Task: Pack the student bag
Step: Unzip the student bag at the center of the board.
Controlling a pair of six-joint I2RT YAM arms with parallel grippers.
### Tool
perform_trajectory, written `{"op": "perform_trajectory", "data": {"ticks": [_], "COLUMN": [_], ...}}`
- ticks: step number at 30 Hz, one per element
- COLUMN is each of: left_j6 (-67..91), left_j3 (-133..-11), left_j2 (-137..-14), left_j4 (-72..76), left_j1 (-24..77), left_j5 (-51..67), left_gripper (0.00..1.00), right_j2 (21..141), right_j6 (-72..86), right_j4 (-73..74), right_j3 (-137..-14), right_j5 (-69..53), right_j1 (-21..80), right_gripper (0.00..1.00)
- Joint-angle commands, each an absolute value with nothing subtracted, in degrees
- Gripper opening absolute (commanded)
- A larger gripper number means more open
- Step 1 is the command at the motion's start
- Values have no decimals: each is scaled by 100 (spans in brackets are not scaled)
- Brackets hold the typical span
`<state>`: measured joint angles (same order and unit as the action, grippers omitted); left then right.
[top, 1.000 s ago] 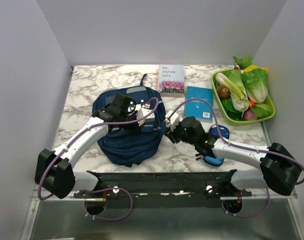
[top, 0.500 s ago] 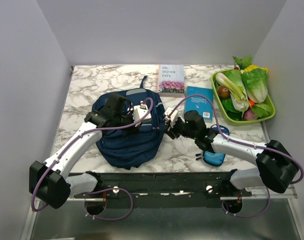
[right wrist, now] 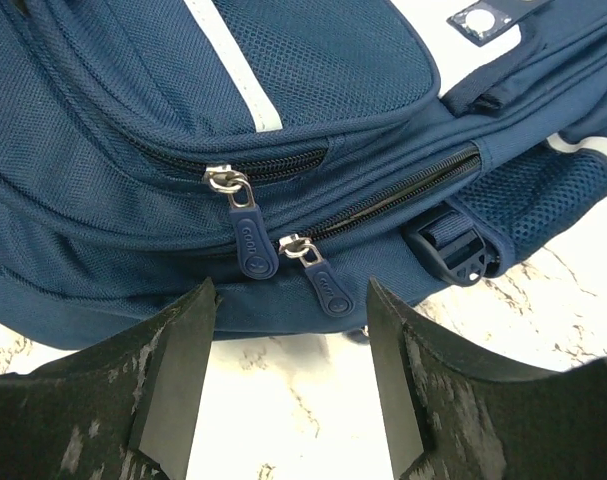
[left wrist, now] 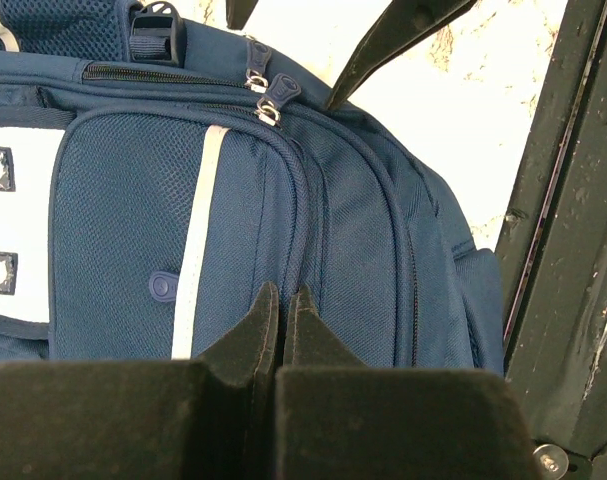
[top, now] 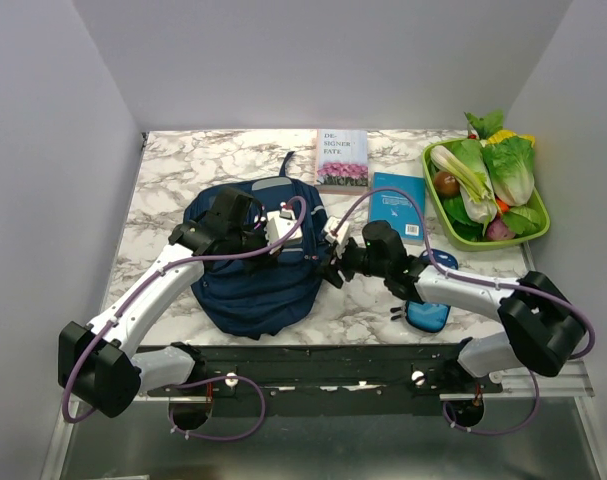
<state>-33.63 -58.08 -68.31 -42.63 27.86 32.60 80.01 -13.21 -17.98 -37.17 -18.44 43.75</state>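
At the student bag (top: 248, 290), your right gripper (right wrist: 291, 300), fingers apart, faces two zipper pulls (right wrist: 251, 245) (left gripper (left wrist: 280, 305), fingers together, over its front): centre one pull before closing.

Matt cloth bag (top: 253, 285), marbled table (top: 173, 165)
Woven navy fabric with mesh panels; zip sliders (right wrist: 226, 180) shiny metal; buckle (right wrist: 451, 250) smooth plastic; table looks smooth.

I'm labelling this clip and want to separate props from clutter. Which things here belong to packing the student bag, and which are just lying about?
Probably part of the job:
- navy blue fabric backpack
- paperback book with pink flowers on its cover
- teal paperback book
- small blue pencil case

Probably just lying about:
- green plastic tray of leafy vegetables
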Motion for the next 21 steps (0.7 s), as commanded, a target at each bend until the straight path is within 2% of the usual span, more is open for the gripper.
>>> {"op": "perform_trajectory", "data": {"ticks": [1, 5, 8, 9, 12, 16, 21], "left_j6": [-3410, -3463, -3489, -3489, -3498, -3498, -3498], "left_j3": [-5818, -5818, -5792, -5775, -5739, -5730, -5730], "left_j2": [-6680, -6645, -6627, -6618, -6618, -6618, -6627], "left_j4": [-4201, -4271, -4280, -4280, -4271, -4263, -4254], "left_j1": [2769, 2769, 2769, 2769, 2769, 2769, 2769], "left_j5": [3401, 3384, 3375, 3375, 3392, 3393, 3384], "left_gripper": [0, 0, 0, 0, 0, 0, 0], "right_j2": [8366, 8499, 8473, 8464, 8341, 8236, 8174], "right_j6": [-1081, -1134, -1178, -1221, -1300, -1327, -1336], "right_j4": [-2039, -2188, -2188, -2180, -2197, -2259, -2338], "right_j3": [-3937, -3955, -3964, -3946, -3859, -3736, -3595], "right_j5": [-2110, -1899, -1872, -1889, -1872, -1863, -1811], "right_j1": [4368, 4298, 4210, 4201, 4184, 4175, 4175], "right_gripper": [69, 62, 46, 34, 15, 1, 1]}}
